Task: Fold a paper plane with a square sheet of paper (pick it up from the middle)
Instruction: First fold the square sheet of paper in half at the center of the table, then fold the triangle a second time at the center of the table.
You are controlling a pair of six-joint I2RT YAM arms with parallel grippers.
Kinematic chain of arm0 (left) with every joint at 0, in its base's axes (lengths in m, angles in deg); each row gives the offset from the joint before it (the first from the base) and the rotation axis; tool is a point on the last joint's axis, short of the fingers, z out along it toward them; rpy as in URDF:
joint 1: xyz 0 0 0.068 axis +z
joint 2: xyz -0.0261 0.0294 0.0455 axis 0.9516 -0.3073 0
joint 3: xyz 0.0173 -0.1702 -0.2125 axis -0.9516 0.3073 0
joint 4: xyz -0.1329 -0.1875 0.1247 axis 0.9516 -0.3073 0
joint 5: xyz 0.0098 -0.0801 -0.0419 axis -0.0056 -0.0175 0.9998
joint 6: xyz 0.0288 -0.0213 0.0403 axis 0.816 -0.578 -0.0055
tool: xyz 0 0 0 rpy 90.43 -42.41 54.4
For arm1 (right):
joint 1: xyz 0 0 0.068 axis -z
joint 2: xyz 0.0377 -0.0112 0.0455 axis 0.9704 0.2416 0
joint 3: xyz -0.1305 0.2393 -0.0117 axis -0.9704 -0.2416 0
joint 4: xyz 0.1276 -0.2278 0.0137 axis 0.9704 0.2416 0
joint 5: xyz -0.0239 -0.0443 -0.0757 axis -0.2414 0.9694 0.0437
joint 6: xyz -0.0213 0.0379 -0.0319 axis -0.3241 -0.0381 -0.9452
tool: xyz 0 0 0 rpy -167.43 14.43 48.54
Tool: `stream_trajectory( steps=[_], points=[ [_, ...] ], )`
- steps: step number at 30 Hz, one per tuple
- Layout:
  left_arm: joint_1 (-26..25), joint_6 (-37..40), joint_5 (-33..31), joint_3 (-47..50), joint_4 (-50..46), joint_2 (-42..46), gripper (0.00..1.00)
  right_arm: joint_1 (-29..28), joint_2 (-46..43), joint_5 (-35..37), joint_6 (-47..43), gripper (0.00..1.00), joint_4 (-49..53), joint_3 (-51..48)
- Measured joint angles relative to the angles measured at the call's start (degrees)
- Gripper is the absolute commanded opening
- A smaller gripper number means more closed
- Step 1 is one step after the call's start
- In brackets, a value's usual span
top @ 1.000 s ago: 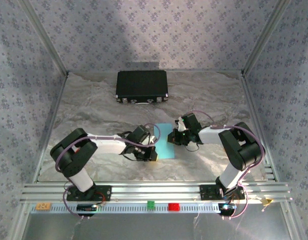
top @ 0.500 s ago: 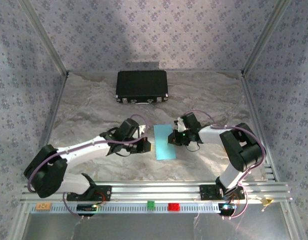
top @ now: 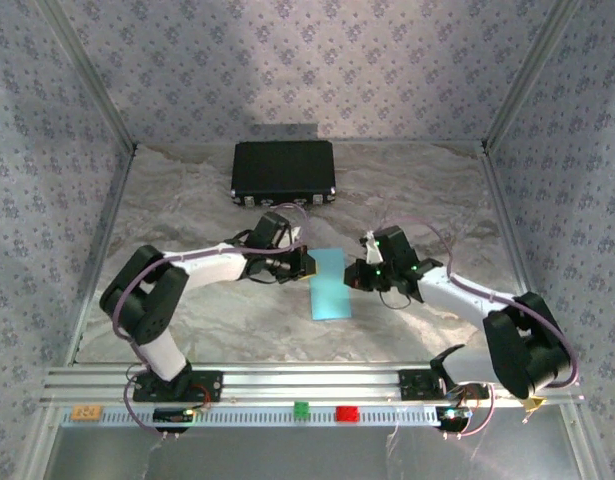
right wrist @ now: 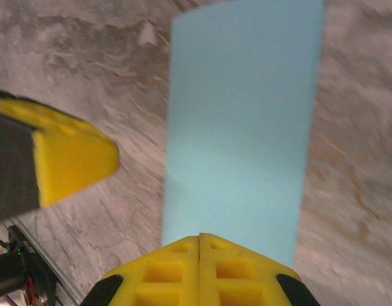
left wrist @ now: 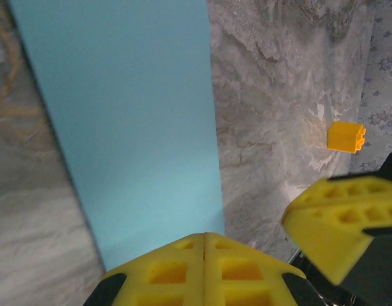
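Near the middle of the table (top: 247, 330), the sheet of paper (top: 329, 288) is seen lying flat as a narrow strip, so the 1st fold is judged done. The left gripper (top: 306, 263) is clenched on nothing at the strip's 10 o'clock corner, the right gripper (top: 355, 277) likewise at its 3 o'clock edge. Next, 1 short end must be pinned while its 2 corners are turned in to a point; farther off, at 12 o'clock, the black case (top: 283, 170) is shut, so its contents cannot be told.

Blk case (top: 283, 172) at table (top: 187, 220) rear, green block (top: 301, 409), red block (top: 346, 413) nr front
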Motion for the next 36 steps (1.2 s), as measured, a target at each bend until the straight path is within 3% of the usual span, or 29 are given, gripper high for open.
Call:
stream_trajectory(
  steps=[13, 30, 36],
  points=[
    [0.04, -0.61, 4.9, 0.39, 2.82, -4.83, 0.0, 0.35, -1.2, 0.7, 3.87, 0.02, 0.66, -4.02],
    [0.44, 1.31, 6.05, 4.04, 6.82, -7.93, 0.0, 0.35, -1.18, 0.94, 3.87, 0.02, 0.74, -4.02],
    [0.61, 1.33, 5.18, 3.58, 4.31, -6.08, 0.03, 0.55, -1.64, 1.31, 4.33, 0.13, 1.6, -4.02]
  ],
)
